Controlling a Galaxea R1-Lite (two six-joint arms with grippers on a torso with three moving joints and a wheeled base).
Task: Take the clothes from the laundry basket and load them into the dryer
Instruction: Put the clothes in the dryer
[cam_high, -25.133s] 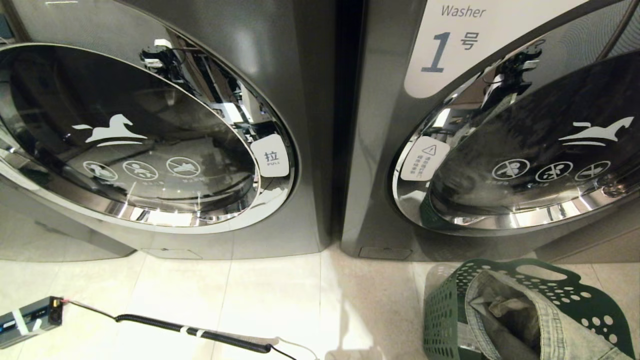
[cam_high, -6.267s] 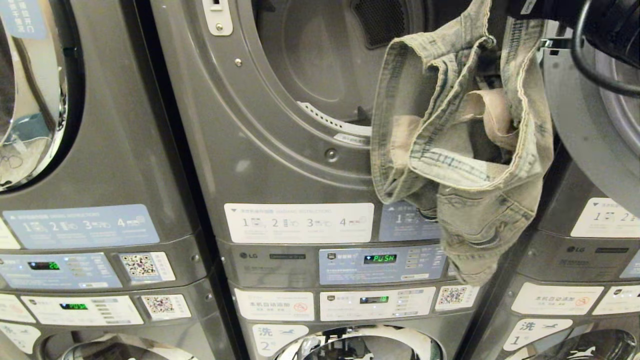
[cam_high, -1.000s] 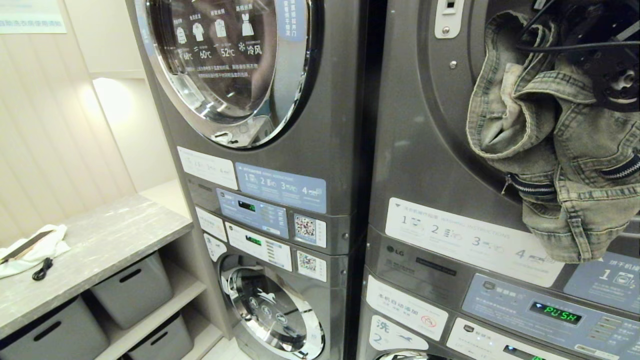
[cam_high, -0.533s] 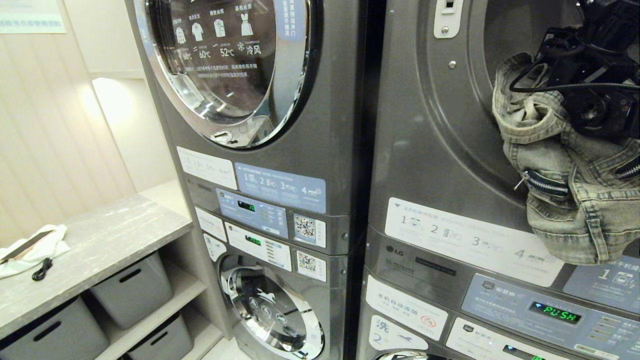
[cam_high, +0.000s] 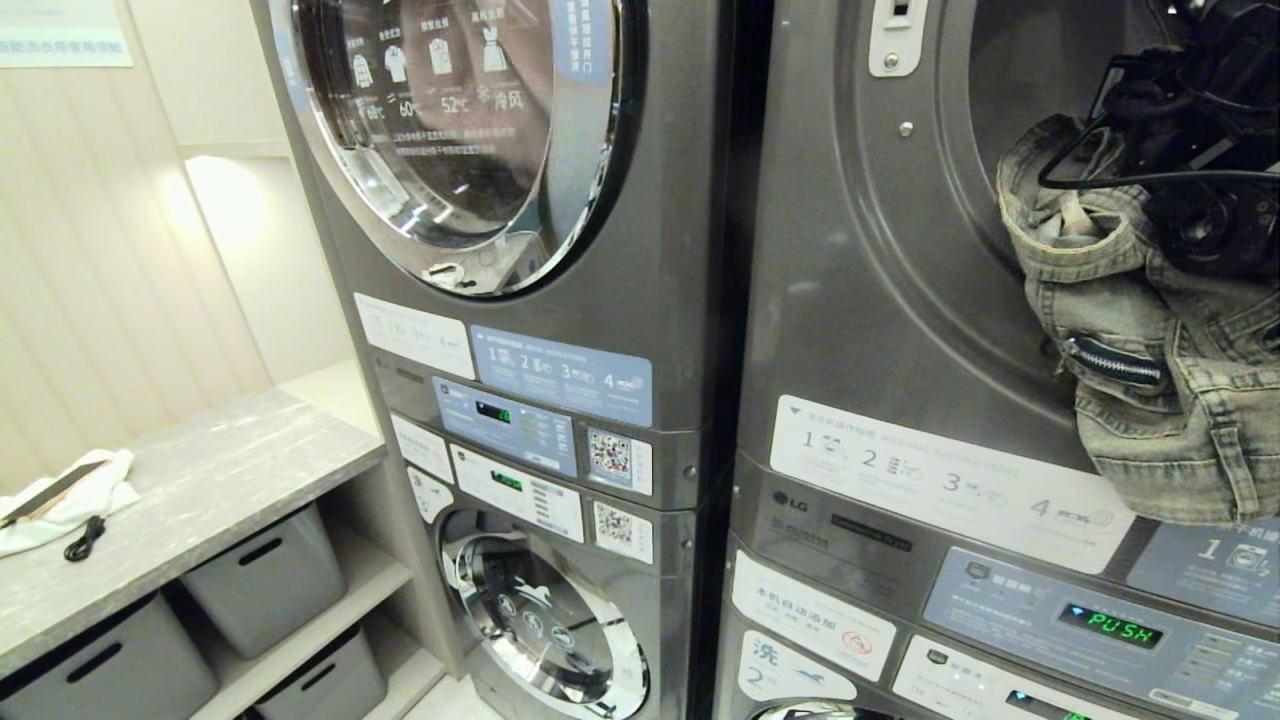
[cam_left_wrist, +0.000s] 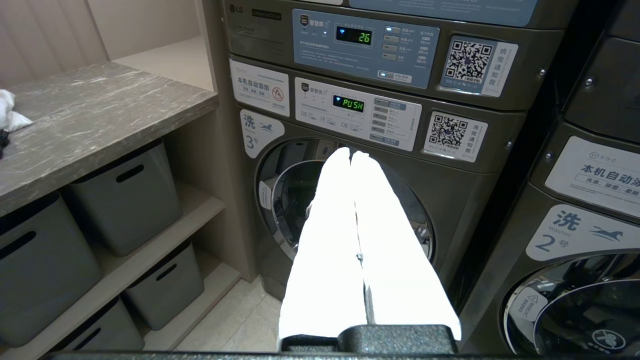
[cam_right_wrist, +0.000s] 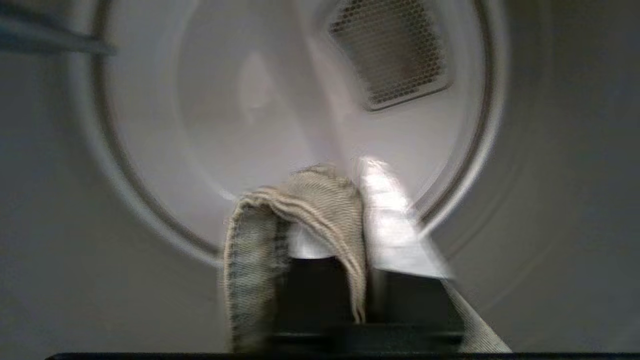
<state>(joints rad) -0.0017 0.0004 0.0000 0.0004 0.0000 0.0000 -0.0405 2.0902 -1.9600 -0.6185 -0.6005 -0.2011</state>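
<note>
Where the head view runs off at its right edge, the right gripper (cam_high: 1200, 190), a black claw with looped cable, sits at the mouth of the dark grey LG dryer (cam_high: 900, 300), upper right of frame. In the blurred right wrist view a fold of cloth lies over one white finger (cam_right_wrist: 395, 225); whether the claw still pinches it cannot be told.

Item: faded grey-blue denim garment (cam_high: 1150, 370) with metal zipper, right of frame, draped over the lower lip of the dryer opening, part inside, part hanging down to the numbered instruction label.

Item: green PUSH display (cam_high: 1110, 627), lower right, below the garment.

Item: left gripper (cam_left_wrist: 352, 155), white fingers pressed together, clenched on nothing, centre of the left wrist view, before the number 3 washer (cam_left_wrist: 345, 210).

Item: neighbouring dryer's closed chrome-rimmed round glass door (cam_high: 460, 140) with white garment icons, upper centre-left.

Item: grey marbled counter (cam_high: 200, 490), lower left, bearing a white cloth (cam_high: 70, 495) with a black cable (cam_high: 85, 540); plain grey storage bins (cam_high: 265, 580) on shelves beneath.
</note>
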